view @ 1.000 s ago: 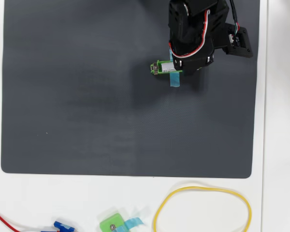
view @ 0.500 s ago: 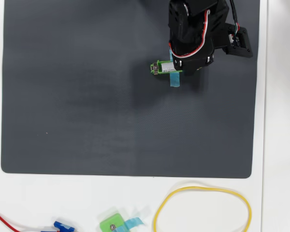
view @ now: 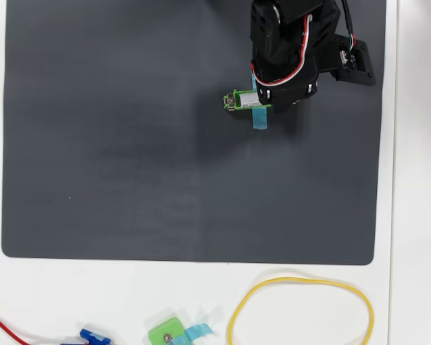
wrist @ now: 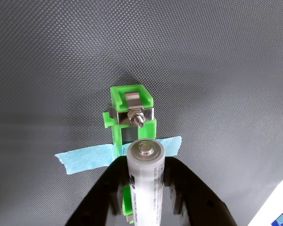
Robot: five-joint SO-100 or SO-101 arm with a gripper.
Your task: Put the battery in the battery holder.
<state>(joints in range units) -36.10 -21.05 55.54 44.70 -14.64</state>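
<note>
The end effector [wrist: 146, 200] is clamped on the battery [wrist: 145, 183], its two dark fingers [wrist: 106, 193] pressing the cylinder from either side, with the nubbed metal end pointing up the wrist view toward the far contact of the holder [wrist: 131, 117]. The battery hangs directly over the holder's channel and along its length, apparently slightly tilted; whether its lower part already rests in the frame is hidden by the fingers. This looks like the insertion step: aligned, not clearly seated. The next move probably calls for a small descent, pushing the battery's end against the bolt-and-plate contact [wrist: 134, 114] so it slips between both ends, then releasing. The fit seems tight, since the battery is only a little shorter than the frame, so a skewed push could ride over the contact or drag the holder. The blue tape [wrist: 92, 157] crossing the holder fixes it to the dark mat [wrist: 47, 70], which should help. In the overhead view the arm [view: 291, 43] covers most of the holder [view: 237, 100], which sits near the mat's upper right, away from its edges. The mat around it is bare; a yellow loop [view: 302, 305] and a small green piece [view: 165, 333] lie well apart on the white desk [view: 416, 215].
</note>
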